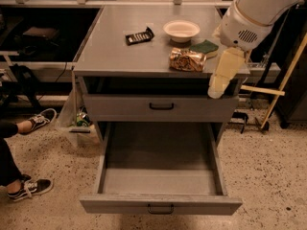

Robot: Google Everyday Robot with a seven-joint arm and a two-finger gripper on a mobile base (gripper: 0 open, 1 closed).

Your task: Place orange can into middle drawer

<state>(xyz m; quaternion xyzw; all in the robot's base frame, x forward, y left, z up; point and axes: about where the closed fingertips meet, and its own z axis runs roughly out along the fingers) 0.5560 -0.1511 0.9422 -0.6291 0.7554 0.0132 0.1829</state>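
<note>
The orange can (pixel 187 60) lies crumpled on its side on the grey cabinet top (pixel 120 56), near the right front. The middle drawer (pixel 160 176) is pulled wide out below, with nothing in its box and a small black handle on its low face panel. My white arm comes in from the upper right. My gripper (pixel 218 87) hangs pale in front of the cabinet's right front corner, just right of and below the can, not touching it.
A green-and-yellow sponge (pixel 205 47), a white bowl (pixel 181 30) and a black flat object (pixel 139 36) lie on the top. The upper drawer (pixel 160 107) is shut. A person's shoes (pixel 36 119) are at left, a broom handle (pixel 280 85) at right.
</note>
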